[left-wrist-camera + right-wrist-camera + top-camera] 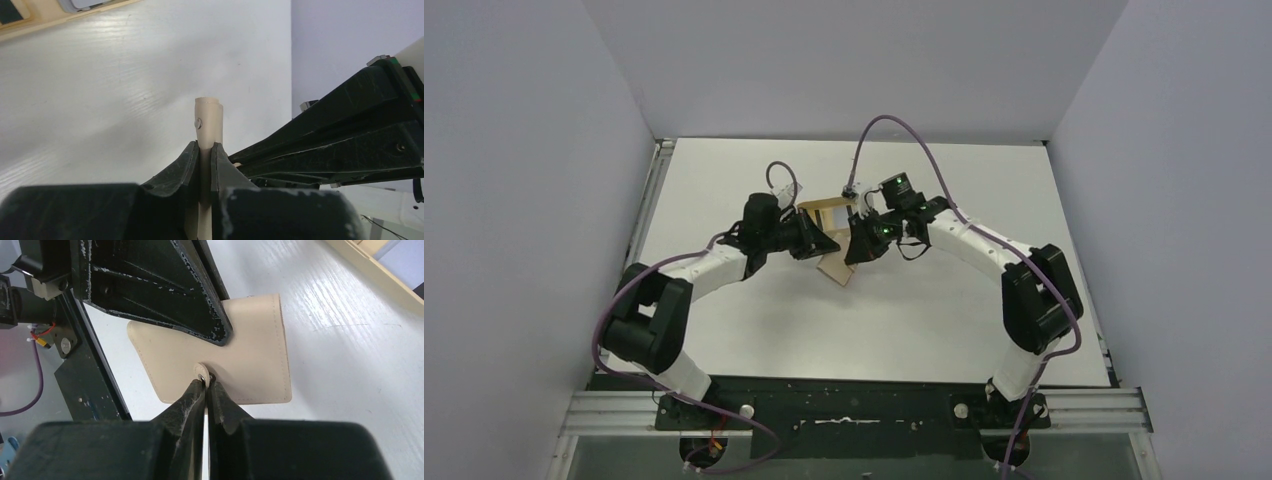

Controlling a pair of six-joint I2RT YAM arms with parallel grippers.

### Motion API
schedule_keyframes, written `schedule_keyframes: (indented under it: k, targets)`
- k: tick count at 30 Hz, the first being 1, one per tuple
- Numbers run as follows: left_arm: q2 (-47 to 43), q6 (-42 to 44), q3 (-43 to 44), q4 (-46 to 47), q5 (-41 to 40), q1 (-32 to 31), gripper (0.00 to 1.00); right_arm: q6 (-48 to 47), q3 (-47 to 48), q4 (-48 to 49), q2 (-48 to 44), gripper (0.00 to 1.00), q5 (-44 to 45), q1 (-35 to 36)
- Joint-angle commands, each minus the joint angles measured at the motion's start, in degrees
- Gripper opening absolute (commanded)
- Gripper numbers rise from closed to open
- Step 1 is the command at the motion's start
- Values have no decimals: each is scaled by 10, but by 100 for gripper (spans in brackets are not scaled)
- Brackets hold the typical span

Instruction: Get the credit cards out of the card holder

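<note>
The tan card holder [836, 268] hangs between my two grippers well above the table. In the right wrist view its closed outer face [250, 355] shows. My right gripper [205, 379] is shut on the rounded snap tab [201, 368] by the stud. My left gripper [205, 149] is shut on the card holder's edge [209, 117], seen edge-on with a stud. In the top view the left gripper [827, 245] and right gripper [852, 250] meet over it. The left fingers [165, 285] show in the right wrist view. No credit cards show in the holder.
A tan rimmed tray [824, 210] lies just behind the grippers, and its rim also shows in the left wrist view [45, 22] and the right wrist view [370, 267]. Something flat and bluish-grey [406, 262] lies in it. White walls close in the table.
</note>
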Motion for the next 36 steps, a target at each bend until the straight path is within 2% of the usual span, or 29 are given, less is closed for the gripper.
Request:
schedule_keyframes:
  k: [1, 7, 11, 14, 15, 16, 17, 18, 20, 23, 27, 29, 33, 36]
  targets:
    - [6, -14, 26, 25, 27, -7, 0, 5, 21, 28, -54, 0, -52, 1]
    - [-17, 25, 38, -61, -25, -4, 0, 23, 9, 41, -93, 0, -81, -14]
    - [-27, 10, 27, -63, -55, 4, 0, 103, -44, 141, -132, 0, -132, -65]
    - [-35, -1, 19, -64, -73, 10, 0, 137, -80, 191, -157, 0, -130, -87]
    - [-40, -2, 18, -66, -80, 10, 0, 124, -84, 175, -162, 10, -115, -88]
    - [-45, -2, 17, -69, -90, 11, 0, 111, -85, 157, -164, 29, -97, -88]
    - [-52, -2, 16, -73, -101, 11, 0, 100, -88, 142, -166, 43, -72, -89]
    - [-59, 0, 16, -79, -111, 11, 0, 95, -92, 135, -170, 51, -56, -89]
    - [-75, 6, 18, -92, -132, 11, 0, 96, -100, 126, -181, 61, -12, -87]
    - [-96, 18, 18, -110, -166, 9, 0, 88, -93, 94, -189, 69, 59, -65]
    - [-121, 2, 0, -91, -191, 9, 0, 90, -74, 67, -171, 71, 164, 8]
    - [-134, -13, -13, -70, -198, 8, 0, 121, -78, 79, -152, 71, 200, 31]
    - [-166, -45, -41, -32, -207, 8, 0, 219, -119, 174, -141, 70, 232, 28]
    - [-189, -64, -65, -8, -212, 8, 0, 288, -140, 247, -128, 66, 221, 9]
